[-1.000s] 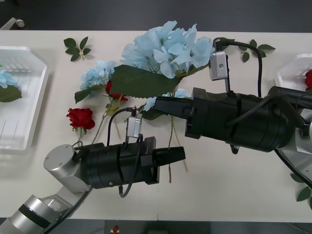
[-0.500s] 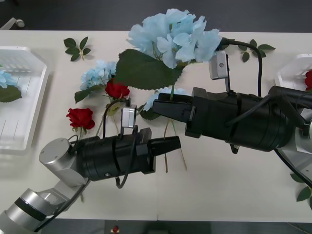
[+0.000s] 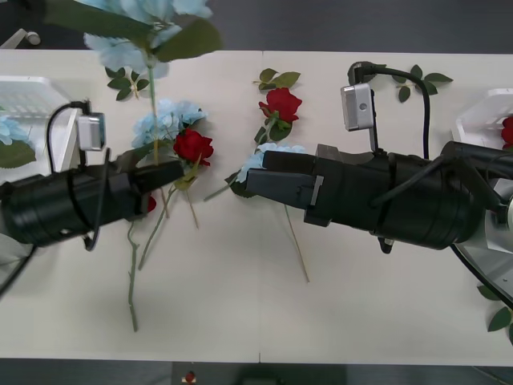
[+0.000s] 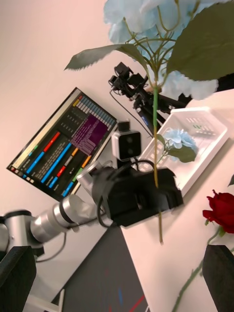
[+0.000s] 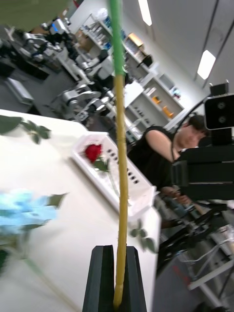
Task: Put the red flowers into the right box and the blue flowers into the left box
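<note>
My left gripper (image 3: 172,172) is shut on the thin stem (image 5: 119,195) of a blue flower (image 3: 144,20), whose bloom rises above the table's left rear. That flower (image 4: 161,29) stands upright in the left gripper (image 4: 157,187). Beside it lies the left box (image 3: 40,192), holding another blue flower (image 3: 8,132). My right gripper (image 3: 244,180) hovers open over the table's middle with nothing in it. Red flowers (image 3: 194,146) (image 3: 282,104) and blue flowers (image 3: 164,120) lie on the table. The right box (image 3: 477,120) holds a red flower (image 5: 94,152).
Loose green leaf sprigs (image 3: 127,79) (image 3: 421,80) lie near the table's far edge. Long stems (image 3: 132,273) trail toward the front. The front half of the table top (image 3: 240,321) is mostly bare. A monitor (image 4: 63,141) stands beyond the left side.
The big blue flower passed from the right gripper to the left one. The left arm swung left with it, uncovering a red rose at the back. The right arm stayed put.
</note>
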{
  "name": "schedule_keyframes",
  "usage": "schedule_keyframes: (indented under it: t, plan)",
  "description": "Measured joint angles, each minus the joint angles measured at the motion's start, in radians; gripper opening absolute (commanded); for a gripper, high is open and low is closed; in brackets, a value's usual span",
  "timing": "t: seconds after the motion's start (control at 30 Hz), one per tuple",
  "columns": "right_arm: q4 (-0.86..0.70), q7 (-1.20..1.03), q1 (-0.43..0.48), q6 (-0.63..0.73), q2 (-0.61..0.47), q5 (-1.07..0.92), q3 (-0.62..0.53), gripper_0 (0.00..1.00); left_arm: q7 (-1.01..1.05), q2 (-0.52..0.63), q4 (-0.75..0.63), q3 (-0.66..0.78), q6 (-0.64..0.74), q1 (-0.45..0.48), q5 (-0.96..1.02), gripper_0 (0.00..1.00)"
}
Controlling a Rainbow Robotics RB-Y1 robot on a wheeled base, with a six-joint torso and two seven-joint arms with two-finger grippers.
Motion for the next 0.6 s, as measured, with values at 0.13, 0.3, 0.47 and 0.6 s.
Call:
schedule_keyframes:
  t: [0.13, 0.3, 0.47, 0.6]
  plan:
    - [0.008, -0.010, -0.001, 0.000, 0.000, 0.019, 0.000, 1.00, 0.000, 0.088, 0.004, 0.102, -0.001, 0.026, -0.034, 0.00]
    - [0.064, -0.093, -0.042, 0.062, -0.002, 0.115, 0.000, 1.00, 0.029, 0.140, 0.056, 0.275, -0.004, 0.071, -0.174, 0.00]
    - [0.103, -0.336, -0.121, 0.170, -0.037, 0.346, 0.000, 1.00, 0.243, 0.160, 0.079, 0.417, -0.083, 0.120, -0.389, 0.00]
    - [0.104, -0.508, -0.182, 0.285, -0.064, 0.513, 0.008, 1.00, 0.280, 0.180, 0.079, 0.470, -0.172, 0.166, -0.521, 0.00]
